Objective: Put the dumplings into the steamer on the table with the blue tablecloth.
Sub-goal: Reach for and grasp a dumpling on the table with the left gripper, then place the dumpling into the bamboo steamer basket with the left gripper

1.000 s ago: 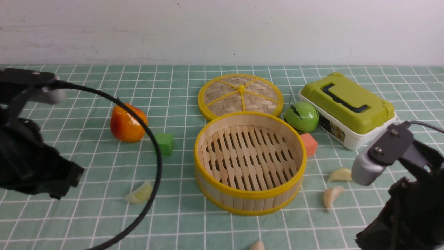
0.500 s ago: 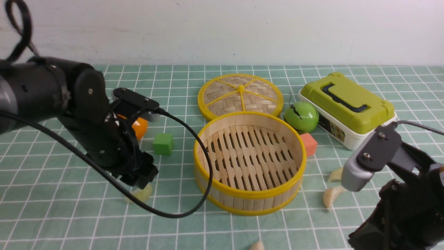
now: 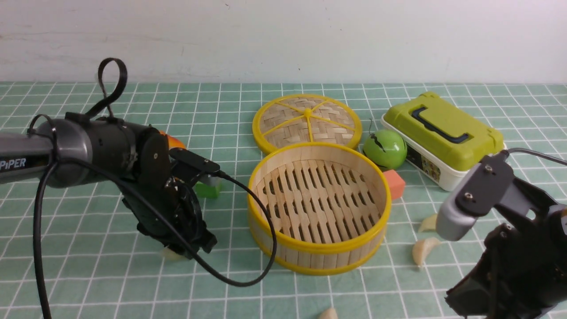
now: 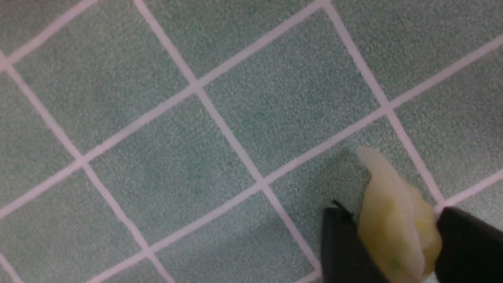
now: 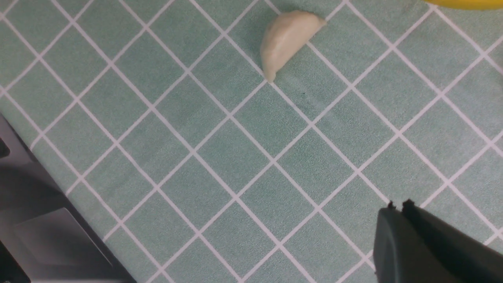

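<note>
Left claw (image 4: 397, 245) is closing around the yellowish dumpling (image 4: 393, 224), down at the cloth (image 4: 157, 137), left of the empty steamer (image 3: 319, 254). Right claw (image 5: 399, 208) is closed on nothing. Other dumplings (image 3: 423, 251) lie right and near. Probably light, stiff, glossy and slippery, so pinch the fat belly, not the pleated edge.

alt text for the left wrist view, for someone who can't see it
A yellowish dumpling is between the fingers of the black left claw, seen close up at the picture's lower edge. Behind it, a teal-green tablecloth with a grid of thin white lines fills the frame.
</note>
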{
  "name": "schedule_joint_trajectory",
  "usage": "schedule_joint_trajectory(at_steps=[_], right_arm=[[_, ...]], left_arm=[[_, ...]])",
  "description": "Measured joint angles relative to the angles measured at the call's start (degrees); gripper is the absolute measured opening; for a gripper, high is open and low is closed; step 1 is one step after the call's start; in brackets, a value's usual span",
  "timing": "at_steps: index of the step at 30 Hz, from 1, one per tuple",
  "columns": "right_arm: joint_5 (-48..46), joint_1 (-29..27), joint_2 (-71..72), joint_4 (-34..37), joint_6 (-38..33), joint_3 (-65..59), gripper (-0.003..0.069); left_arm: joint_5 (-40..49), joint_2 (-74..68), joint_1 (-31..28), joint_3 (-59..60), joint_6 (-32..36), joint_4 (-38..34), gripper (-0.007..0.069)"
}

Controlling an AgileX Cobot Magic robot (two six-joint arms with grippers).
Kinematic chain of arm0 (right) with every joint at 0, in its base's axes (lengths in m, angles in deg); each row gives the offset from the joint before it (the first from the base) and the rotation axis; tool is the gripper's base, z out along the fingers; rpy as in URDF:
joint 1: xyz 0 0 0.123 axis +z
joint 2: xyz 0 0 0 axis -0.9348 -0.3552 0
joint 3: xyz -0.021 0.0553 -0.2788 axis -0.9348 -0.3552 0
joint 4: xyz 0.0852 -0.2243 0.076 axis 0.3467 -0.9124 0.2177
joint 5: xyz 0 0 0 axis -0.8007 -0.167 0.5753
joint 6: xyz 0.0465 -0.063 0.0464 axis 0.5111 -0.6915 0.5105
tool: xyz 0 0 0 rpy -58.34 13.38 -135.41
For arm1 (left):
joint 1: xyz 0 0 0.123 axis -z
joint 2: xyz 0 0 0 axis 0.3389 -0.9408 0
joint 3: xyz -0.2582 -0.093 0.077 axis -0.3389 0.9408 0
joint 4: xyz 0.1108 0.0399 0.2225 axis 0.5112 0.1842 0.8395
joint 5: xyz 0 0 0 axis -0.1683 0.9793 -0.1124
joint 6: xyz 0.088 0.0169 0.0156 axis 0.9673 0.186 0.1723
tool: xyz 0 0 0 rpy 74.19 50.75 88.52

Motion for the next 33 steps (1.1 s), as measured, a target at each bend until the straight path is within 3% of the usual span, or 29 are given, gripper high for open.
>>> schedule_joint_trajectory(at_steps=[2,7,13,18,24,30,32,33], right_arm=[[0.41,0.0,0.0,0.0,0.0,0.0,0.0015],[0.58,0.0,0.0,0.0,0.0,0.0,0.0021],[-3.66,0.0,0.76,-0.07,2.76,0.14,0.0022],[-9.36,0.0,5.43,-1.42,7.5,0.92,0.0024],[-12.09,0.0,14.68,-4.9,10.99,0.97,0.0032],[-12.97,0.0,20.8,-7.44,12.28,0.97,0.0041],[-12.99,0.0,22.2,-8.31,12.49,0.97,0.0041],[-12.99,0.0,22.74,-8.76,12.49,1.02,0.0041]], left_arm=[[2.58,0.65,0.38,-1.56,-0.81,0.33,0.0183],[10.35,3.35,4.02,-11.89,-3.73,0.59,0.0199],[16.44,0.18,13.26,-29.71,-15.37,0.0,0.0199],[20.28,-10.93,18.56,-44.39,-23.68,-0.55,0.0199],[20.9,-25.18,19.81,-58.6,-33.13,0.0,0.0199],[20.8,-31.65,19.81,-64.93,-38.25,1.68,0.02],[20.74,-32.48,19.81,-65.18,-38.46,1.87,0.0229],[20.74,-32.99,19.81,-65.26,-38.57,1.93,0.0281]])
